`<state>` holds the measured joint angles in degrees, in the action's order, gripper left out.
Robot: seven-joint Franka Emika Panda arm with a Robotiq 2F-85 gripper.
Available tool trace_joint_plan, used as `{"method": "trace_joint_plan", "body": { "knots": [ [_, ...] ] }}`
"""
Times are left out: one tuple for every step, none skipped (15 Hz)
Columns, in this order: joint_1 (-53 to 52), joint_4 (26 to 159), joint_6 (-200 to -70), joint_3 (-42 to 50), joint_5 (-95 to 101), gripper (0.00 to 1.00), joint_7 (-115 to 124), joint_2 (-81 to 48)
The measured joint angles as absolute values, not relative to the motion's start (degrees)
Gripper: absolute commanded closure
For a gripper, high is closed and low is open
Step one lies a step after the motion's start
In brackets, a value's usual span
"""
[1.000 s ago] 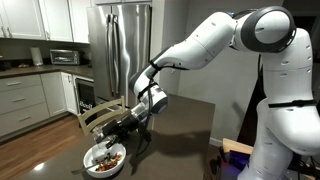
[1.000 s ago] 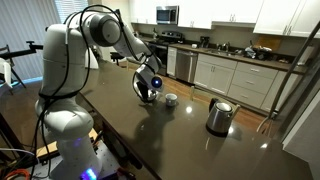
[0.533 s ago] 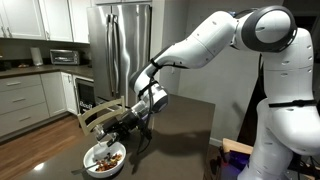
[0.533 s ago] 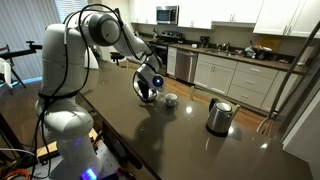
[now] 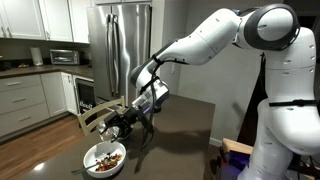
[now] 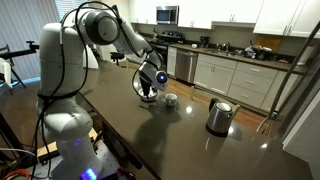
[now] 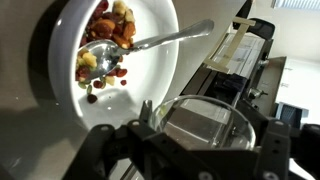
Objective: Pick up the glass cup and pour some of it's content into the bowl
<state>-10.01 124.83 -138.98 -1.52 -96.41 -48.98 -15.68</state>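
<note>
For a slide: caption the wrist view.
Gripper clamps the glass cup near the bowl holding food and a spoon.

even indoor light; glass cup (image 7: 203, 122) sharp in wrist view.

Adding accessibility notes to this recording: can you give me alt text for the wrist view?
The gripper clamps a clear glass cup low in frame; to its upper left a white bowl holds red and yellow food bits and a metal spoon.

Top of the bowl (image 7: 150, 72) beyond the wrist view's edge.
</note>
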Motion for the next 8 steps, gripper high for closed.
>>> {"method": "trace_joint_plan", "body": {
  "knots": [
    [-9.88,124.85,-138.96,-1.52,-96.22,0.16,-48.54,-15.46],
    [-9.84,124.86,-138.96,-1.52,-96.21,0.16,-48.4,-15.31],
    [-9.84,124.88,-138.95,-1.52,-96.21,0.16,-48.35,-15.25],
    [-9.84,124.89,-138.95,-1.53,-96.21,0.16,-48.34,-15.24],
    [-9.84,124.9,-138.94,-1.53,-96.21,0.41,-48.33,-15.24],
    [-9.84,124.91,-138.94,-1.53,-96.21,0.41,-48.33,-15.24],
    [-9.84,124.91,-138.98,-1.55,-96.21,0.41,-48.33,-15.3],
    [-9.84,124.91,-139.0,-1.56,-96.21,0.41,-48.33,-15.41]
  ]
}}
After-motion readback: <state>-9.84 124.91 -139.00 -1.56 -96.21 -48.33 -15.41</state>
